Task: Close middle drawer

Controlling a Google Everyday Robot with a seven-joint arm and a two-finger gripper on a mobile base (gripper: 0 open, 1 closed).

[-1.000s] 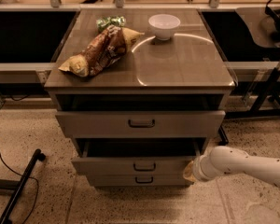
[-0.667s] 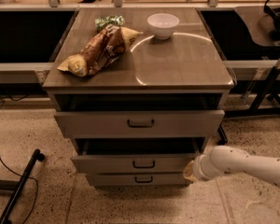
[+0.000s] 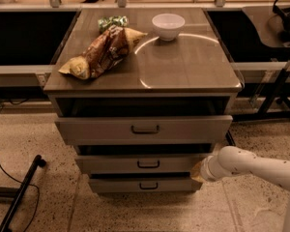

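The middle drawer (image 3: 145,164) is the second of three in the grey-beige cabinet, with a low front and a small dark bar handle (image 3: 148,165). It stands slightly pulled out, with a dark gap above its front. The top drawer (image 3: 144,128) with the taller front is also partly open, and the lowest drawer (image 3: 145,184) sits below. My white arm reaches in from the lower right, and the gripper (image 3: 198,171) is at the right end of the middle drawer's front, touching it.
On the cabinet top (image 3: 183,62) lie a brown chip bag (image 3: 104,52), a small green packet (image 3: 112,21) and a white bowl (image 3: 167,26). A black stand leg and cable (image 3: 19,192) lie on the floor at left. Dark counters flank the cabinet.
The middle drawer has slid in a little; the dark gap above its front is narrower. The gripper stays at its right end.
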